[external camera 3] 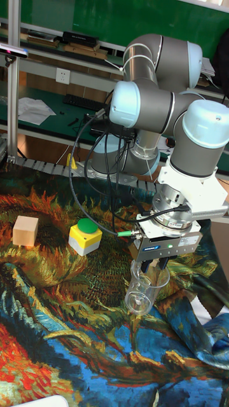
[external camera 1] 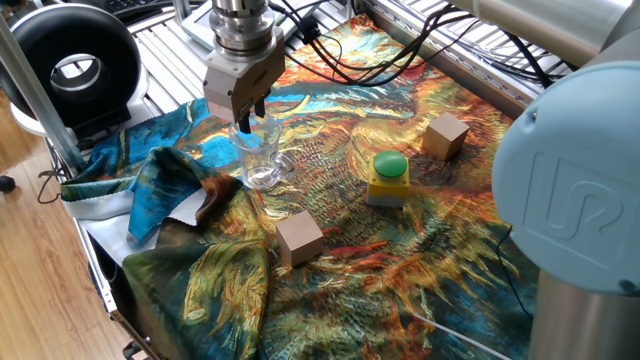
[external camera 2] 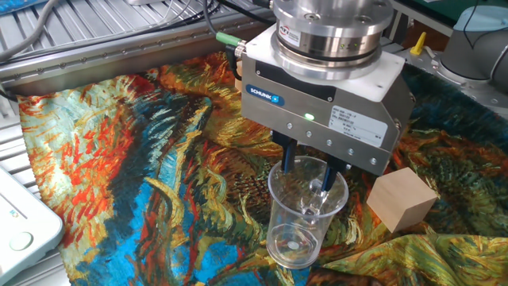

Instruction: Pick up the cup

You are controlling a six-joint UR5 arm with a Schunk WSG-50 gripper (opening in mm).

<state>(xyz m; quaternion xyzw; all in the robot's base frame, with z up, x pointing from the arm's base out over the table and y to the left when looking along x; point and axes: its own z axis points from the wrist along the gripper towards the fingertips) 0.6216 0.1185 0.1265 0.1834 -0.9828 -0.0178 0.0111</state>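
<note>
Painted cloth (external camera 1: 400, 250) covers the table, bunched into folds at the 8 o'clock corner in one fixed view. Cup (external camera 2: 305, 214) stands upright on a flat part of the cloth, just at the edge of those folds, thick base down, mouth up.

Gripper (external camera 2: 312, 168) hangs straight down over the cup, fingers spread apart, not clamped on anything. In the other fixed view one finger sits at about 10 o'clock inside the rim and the other at about 2 o'clock. Both fingers reach down inside the glass wall. Tall fixed view shows the tips down at rim level, cup (external camera 3: 145, 289) directly under the gripper body.

Vertical approach makes sense: there is a handle, but the fingers are at the mouth instead.

Clutter is well clear: wooden cube (external camera 1: 299, 238) at 5 o'clock of the cup, yellow button box (external camera 1: 388, 178) at 3 o'clock, second cube (external camera 1: 445, 135) beyond it.

My read: grasp step, jaws not yet closed. Risk: slick glass slipping or tipping on soft cloth.
</note>
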